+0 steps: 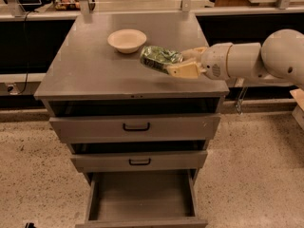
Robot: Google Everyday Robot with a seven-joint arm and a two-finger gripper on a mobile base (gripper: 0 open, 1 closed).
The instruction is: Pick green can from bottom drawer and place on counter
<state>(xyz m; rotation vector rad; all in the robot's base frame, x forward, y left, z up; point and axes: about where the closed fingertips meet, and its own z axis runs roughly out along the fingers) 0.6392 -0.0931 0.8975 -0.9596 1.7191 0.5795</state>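
Note:
My gripper point(179, 63) reaches in from the right over the counter point(95, 70) and is shut on the green can point(160, 58). The can is shiny green and silver, held tilted on its side just above the counter's right half, a little to the right of and nearer than the cream bowl point(127, 40). One cream finger point(183, 70) lies under the can's right end, the other behind it. The bottom drawer point(141, 196) is pulled fully open at the foot of the cabinet and holds nothing that I can see.
Two upper grey drawers with black handles point(136, 127) stand slightly open below the counter. A rail with posts point(85, 4) runs along the counter's far edge. My white arm point(256, 58) spans the right side. Speckled floor surrounds the cabinet.

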